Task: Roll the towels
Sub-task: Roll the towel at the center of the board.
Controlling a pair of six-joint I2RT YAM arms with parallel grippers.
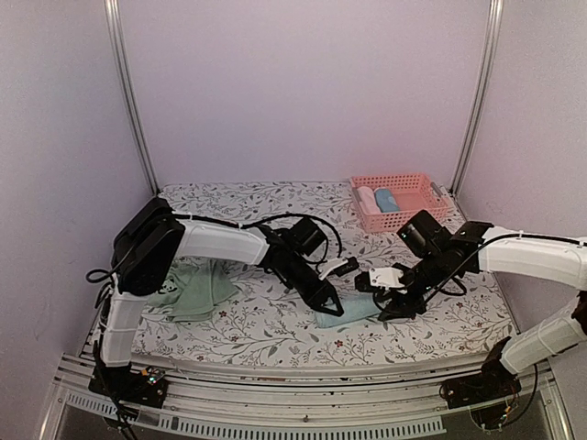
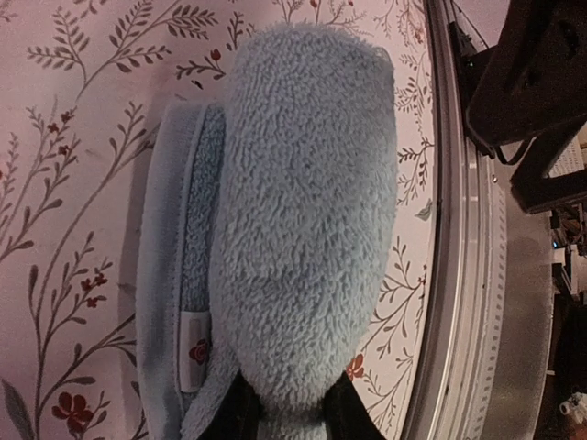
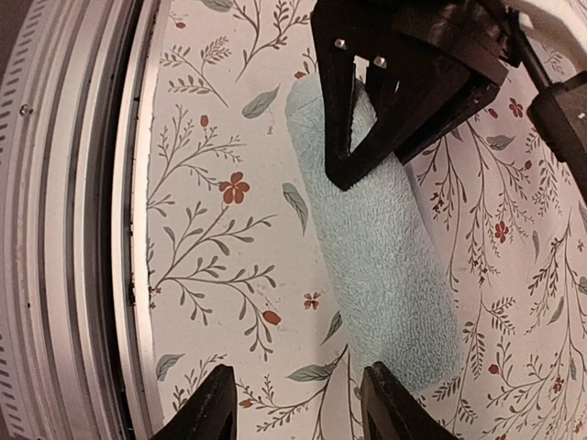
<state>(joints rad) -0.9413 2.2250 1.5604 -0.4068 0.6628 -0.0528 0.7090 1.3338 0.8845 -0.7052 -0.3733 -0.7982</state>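
The left pincer (image 2: 292, 414) is pinching one end of the rolled light blue towel (image 2: 307, 211), whose long axis is running straight ahead of it along the bench (image 2: 73, 183). The right pincer (image 3: 298, 408) is gaping, empty, beside the roll's far end.

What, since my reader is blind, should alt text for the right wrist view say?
A rolled light blue towel lies on a floral tablecloth, the left tool gripping its far end. The right tool stands open beside its near end.
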